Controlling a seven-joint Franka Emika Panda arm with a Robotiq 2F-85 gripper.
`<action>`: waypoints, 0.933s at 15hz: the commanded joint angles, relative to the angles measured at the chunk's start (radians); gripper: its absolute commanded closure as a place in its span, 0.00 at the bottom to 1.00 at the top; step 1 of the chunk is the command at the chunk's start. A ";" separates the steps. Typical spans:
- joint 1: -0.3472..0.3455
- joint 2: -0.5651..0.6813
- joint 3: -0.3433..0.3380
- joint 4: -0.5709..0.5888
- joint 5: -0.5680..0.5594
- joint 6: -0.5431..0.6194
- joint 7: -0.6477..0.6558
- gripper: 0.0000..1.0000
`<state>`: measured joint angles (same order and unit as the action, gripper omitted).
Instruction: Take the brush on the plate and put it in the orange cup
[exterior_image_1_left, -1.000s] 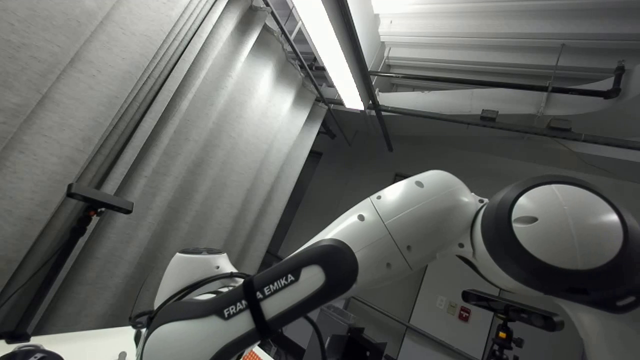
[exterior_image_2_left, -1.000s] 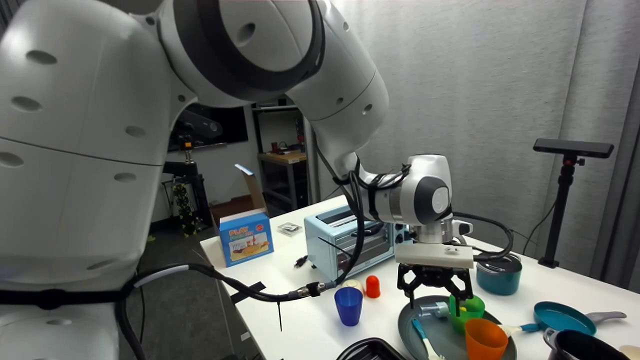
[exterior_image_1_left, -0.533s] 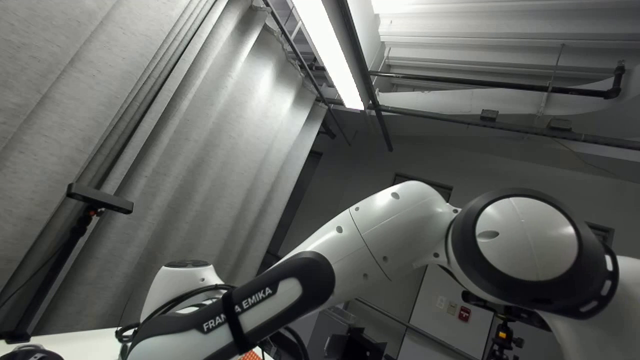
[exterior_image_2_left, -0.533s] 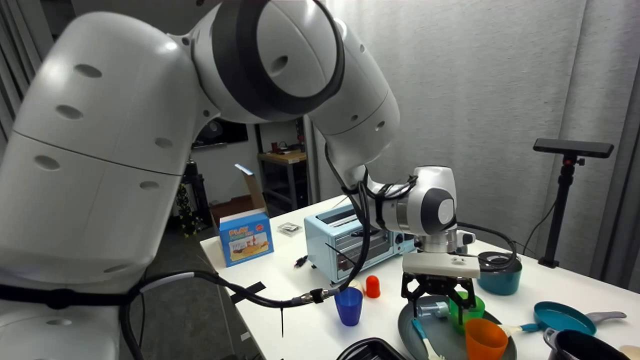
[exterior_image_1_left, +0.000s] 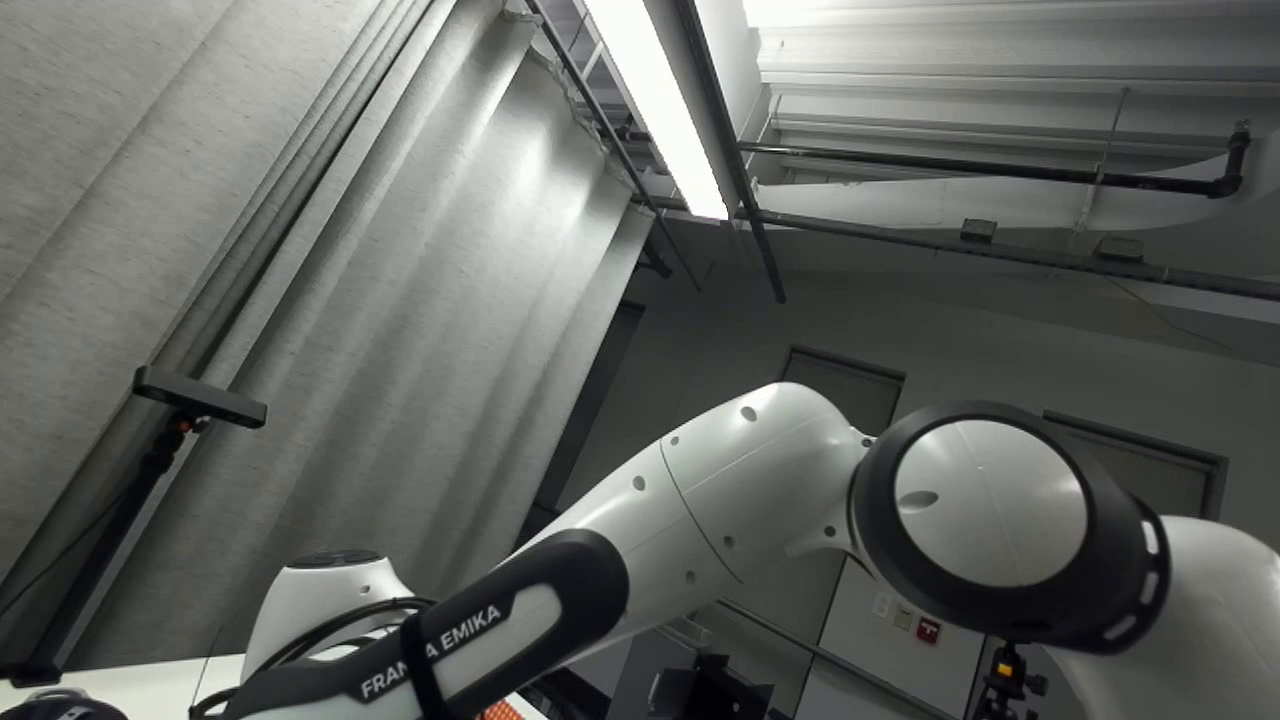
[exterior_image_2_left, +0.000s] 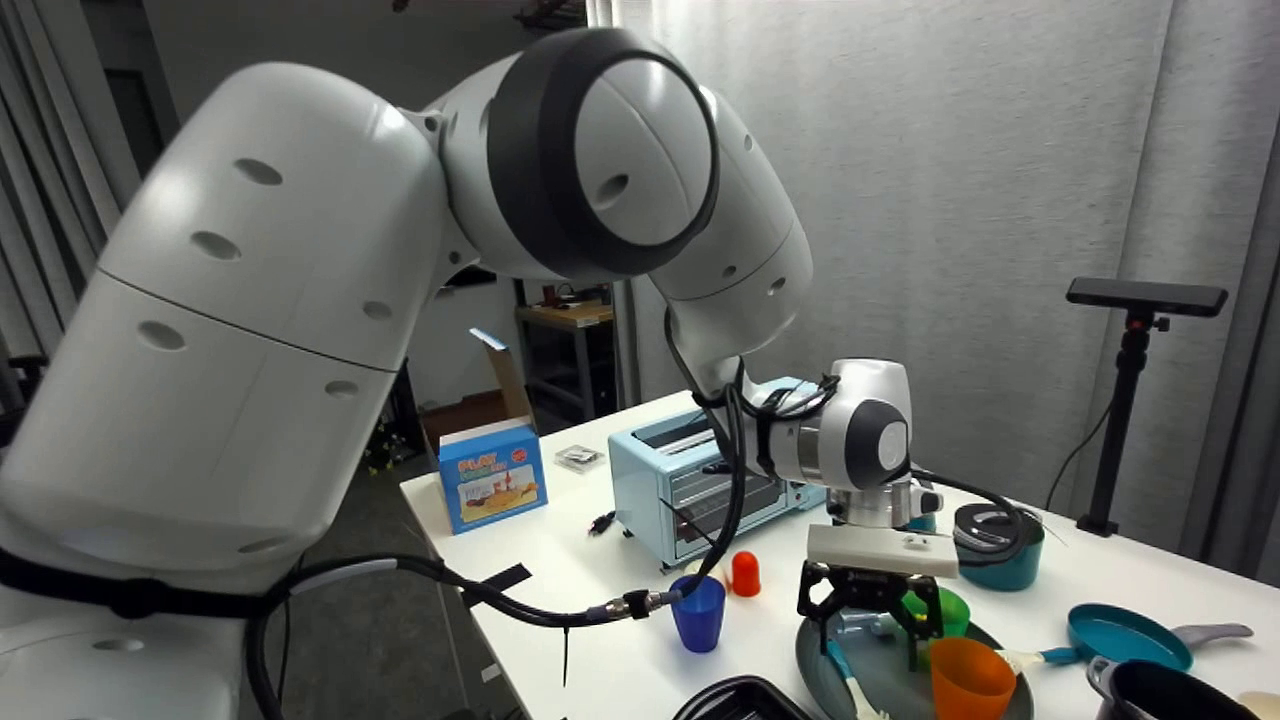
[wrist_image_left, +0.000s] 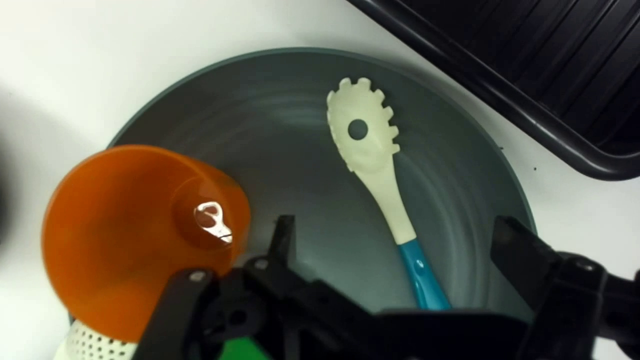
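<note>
The brush, a utensil with a cream toothed head and teal handle (wrist_image_left: 377, 185), lies on the dark grey plate (wrist_image_left: 280, 125) in the wrist view. It also shows in an exterior view (exterior_image_2_left: 850, 678). The orange cup (wrist_image_left: 120, 240) stands on the plate to the left of the brush in the wrist view, and shows in an exterior view (exterior_image_2_left: 972, 682). My gripper (wrist_image_left: 394, 222) is open and empty, with its fingers apart on either side of the brush's handle. It hangs over the plate in an exterior view (exterior_image_2_left: 868, 655). The handle's end is hidden behind the gripper.
A green cup (exterior_image_2_left: 950, 612) and a clear cup (exterior_image_2_left: 862, 624) are also on the plate, close to my fingers. A black tray (wrist_image_left: 530, 115) lies beside the plate. A blue cup (exterior_image_2_left: 698, 615), toaster oven (exterior_image_2_left: 645, 505), teal pan (exterior_image_2_left: 1125, 640) and dark pot (exterior_image_2_left: 1165, 695) stand around.
My gripper has moved down toward the plate, staying open, and the arm has lowered in both exterior views. The brush and the cups have not moved.
</note>
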<state>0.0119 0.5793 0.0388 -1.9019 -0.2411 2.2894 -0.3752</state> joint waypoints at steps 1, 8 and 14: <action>-0.011 0.047 0.019 0.065 0.012 -0.053 -0.031 0.00; -0.012 0.098 0.025 0.112 0.013 -0.070 -0.033 0.00; -0.015 0.141 0.031 0.151 0.019 -0.077 -0.040 0.00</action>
<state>0.0119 0.6815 0.0546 -1.8093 -0.2392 2.2537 -0.3825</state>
